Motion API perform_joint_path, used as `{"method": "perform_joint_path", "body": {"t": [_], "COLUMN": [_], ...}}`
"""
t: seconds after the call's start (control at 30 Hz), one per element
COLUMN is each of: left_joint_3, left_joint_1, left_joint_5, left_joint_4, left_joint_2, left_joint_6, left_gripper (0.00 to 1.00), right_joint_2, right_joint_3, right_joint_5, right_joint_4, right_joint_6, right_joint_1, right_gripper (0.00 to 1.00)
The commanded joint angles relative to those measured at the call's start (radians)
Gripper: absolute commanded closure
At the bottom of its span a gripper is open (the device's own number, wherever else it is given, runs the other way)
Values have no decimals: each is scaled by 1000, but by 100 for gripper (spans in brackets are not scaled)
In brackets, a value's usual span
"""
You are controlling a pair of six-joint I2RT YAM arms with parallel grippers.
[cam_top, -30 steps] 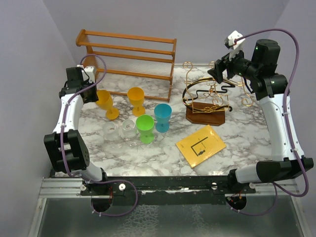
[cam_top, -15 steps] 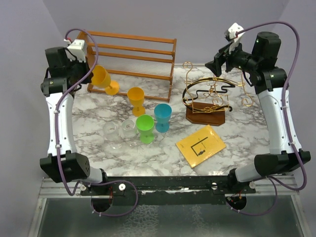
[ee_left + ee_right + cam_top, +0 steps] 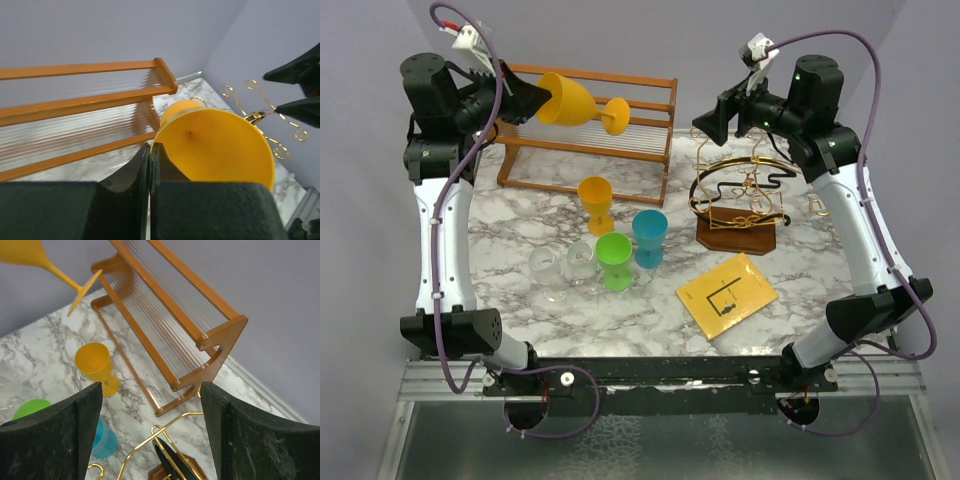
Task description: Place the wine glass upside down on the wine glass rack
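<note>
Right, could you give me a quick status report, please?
Left gripper shut on yellow wine glass, aloft, sideways. Right gripper open beside wine glass rack, possibly in the way.

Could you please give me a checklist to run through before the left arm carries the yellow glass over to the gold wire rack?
1. Grip: the left gripper is shut on the bowl of the yellow wine glass. Ok.
2. Orientation: the glass lies on its side in the air, not upside down. Not ok.
3. Target: the gold wire rack bears no glass on its hooks. Ok.
4. Path: the right gripper, open, hovers over the rack's far left side, between glass and rack. Not ok.
5. Clearance from the wooden slatted shelf: the glass looks close to it. Cannot tell.
</note>
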Motion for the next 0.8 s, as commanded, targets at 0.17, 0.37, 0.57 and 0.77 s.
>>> {"method": "perform_joint_path", "body": {"t": [0.17,0.37,0.57,0.77], "left_joint_3": [77,147,158,148], "left_joint_1": [-189,-259,-284,-307], "left_joint_5": [-27,-57,-68,-89], "left_joint_4": [244,245,243,240], "left_joint_2": [111,171,186,186], "left_joint_6": [-133,-136,-125,-105], "left_gripper": [100,100,100,100], "right_joint_2": [44,30,38,53], "right_joint_3": [-24,-55,-68,-66], "right_joint_5": [-89,-24,-44,-90], "right_joint_4": [106,116,130,152], "right_joint_6": [274,363,417,455], "right_joint_1": [49,49,49,49], "right_gripper": [22,34,49,57]}}
